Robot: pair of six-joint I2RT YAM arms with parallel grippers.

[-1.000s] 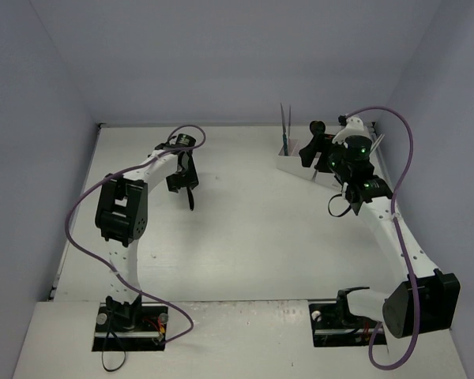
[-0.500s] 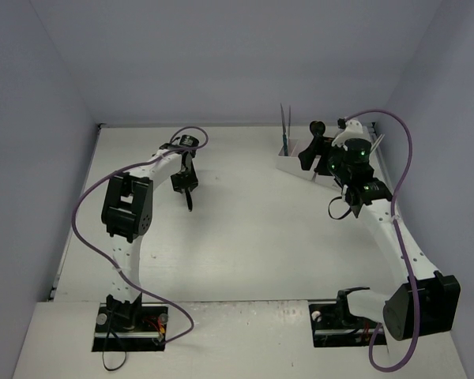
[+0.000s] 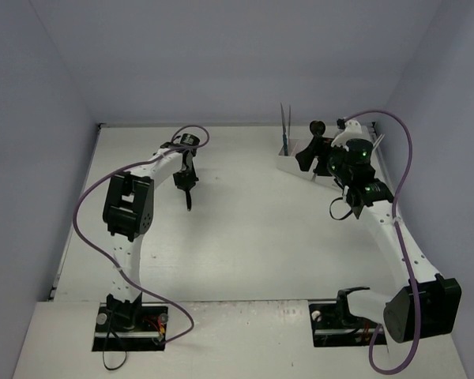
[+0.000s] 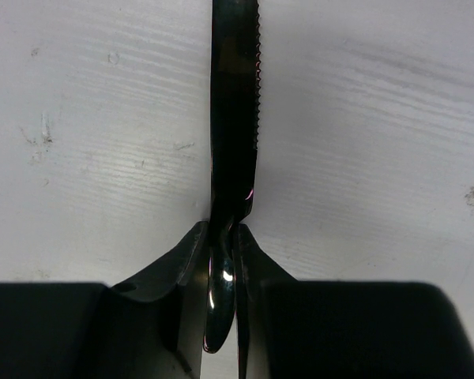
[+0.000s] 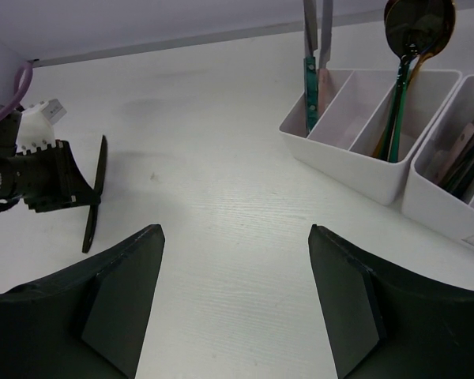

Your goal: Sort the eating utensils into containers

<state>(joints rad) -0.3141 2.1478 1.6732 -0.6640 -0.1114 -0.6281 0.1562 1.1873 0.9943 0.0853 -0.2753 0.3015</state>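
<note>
My left gripper (image 4: 221, 230) is shut on a black knife (image 4: 235, 118) with a serrated edge. Its handle end sits between the fingers and its blade runs out over the white table. In the top view the left gripper (image 3: 186, 181) is at the back left, the knife (image 3: 189, 202) pointing toward the near side. The white containers (image 5: 363, 170) stand at the back right and hold several eating utensils upright, among them a green-handled one (image 5: 309, 83) and a dark spoon (image 5: 415, 22). My right gripper (image 5: 234, 230) hangs open and empty beside the containers (image 3: 294, 166).
The right wrist view shows the left gripper (image 5: 51, 185) and its knife (image 5: 95, 197) across bare table. Purple cables loop over both arms. Grey walls close the table at the back and sides.
The left gripper's fingers have closed onto the black knife and the left arm has shifted slightly. The right arm has barely moved.
</note>
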